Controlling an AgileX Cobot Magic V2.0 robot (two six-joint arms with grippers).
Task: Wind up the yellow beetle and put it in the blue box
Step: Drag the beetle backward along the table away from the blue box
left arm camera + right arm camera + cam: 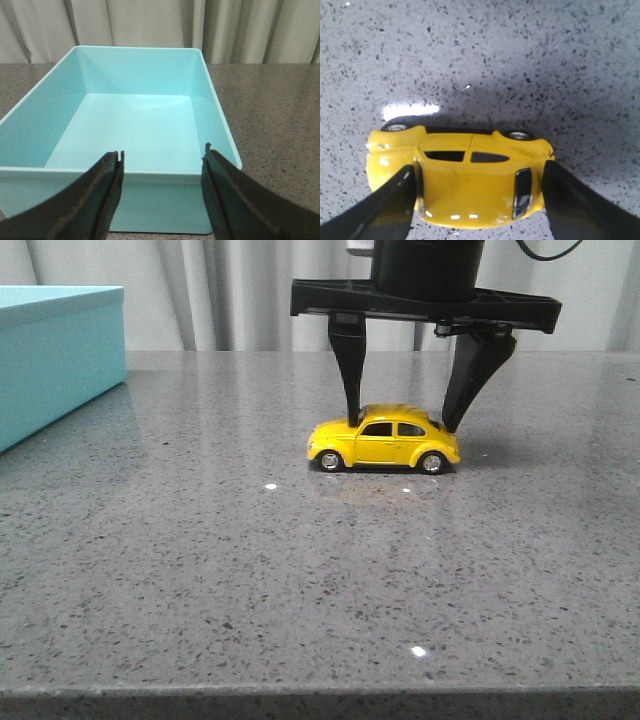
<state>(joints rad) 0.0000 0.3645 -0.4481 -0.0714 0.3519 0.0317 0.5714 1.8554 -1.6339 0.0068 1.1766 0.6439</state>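
Observation:
The yellow beetle [385,440] stands on its wheels on the grey speckled table, nose to the left in the front view. My right gripper [401,426] comes down from above and its two black fingers clamp the car lengthwise, one at the windscreen, one at the rear. The right wrist view shows the beetle's roof [470,190] between the fingers of the right gripper [479,167], both touching it. The blue box [60,350] stands at the far left. My left gripper [164,151] is open and empty just outside the near wall of the blue box [140,48], which holds nothing.
The grey stone table [300,570] runs to a front edge near the bottom of the front view. Pale curtains [220,290] hang behind the table.

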